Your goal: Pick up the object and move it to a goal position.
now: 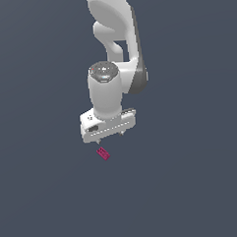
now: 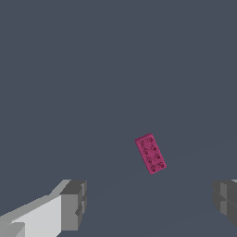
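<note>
the gripper [image 1: 110, 135] is wide open and holds nothing; the pink brick [image 1: 103, 154] lies just below it, long axis slanted across the finger line.

In the exterior view the arm [image 1: 117, 37] runs off the top edge, so its base is out of sight. The brick [image 1: 103, 154] is too small there for its studs to be counted. In the wrist view both fingers [image 2: 74, 206] are cut by the picture's edges, one showing only a sliver; only the other's tip can be seen whole.
</note>
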You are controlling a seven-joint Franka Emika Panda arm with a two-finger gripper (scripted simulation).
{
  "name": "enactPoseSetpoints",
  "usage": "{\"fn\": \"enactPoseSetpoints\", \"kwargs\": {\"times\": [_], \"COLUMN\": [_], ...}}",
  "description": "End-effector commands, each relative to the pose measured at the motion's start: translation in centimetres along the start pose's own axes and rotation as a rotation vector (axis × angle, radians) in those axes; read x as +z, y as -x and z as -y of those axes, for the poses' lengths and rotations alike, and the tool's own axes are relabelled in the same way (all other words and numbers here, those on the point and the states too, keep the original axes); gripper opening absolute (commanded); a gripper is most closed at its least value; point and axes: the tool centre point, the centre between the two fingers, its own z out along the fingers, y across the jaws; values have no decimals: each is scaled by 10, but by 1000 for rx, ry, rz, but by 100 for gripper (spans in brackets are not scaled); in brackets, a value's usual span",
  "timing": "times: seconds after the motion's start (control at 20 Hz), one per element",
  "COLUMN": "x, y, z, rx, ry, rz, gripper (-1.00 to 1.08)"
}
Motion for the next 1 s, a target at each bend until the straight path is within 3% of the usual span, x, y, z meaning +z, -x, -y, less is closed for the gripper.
{"fn": "enactPoseSetpoints", "kwargs": {"times": [0.0,0.5,0.95], "x": [14,65,92], "y": [1,7,12], "z": [-7,-30,-40], "rx": [-57,-267,-372], "ry": [-5,-33,-50], "rz": [6,22,24], "gripper": [100,100,100]}}
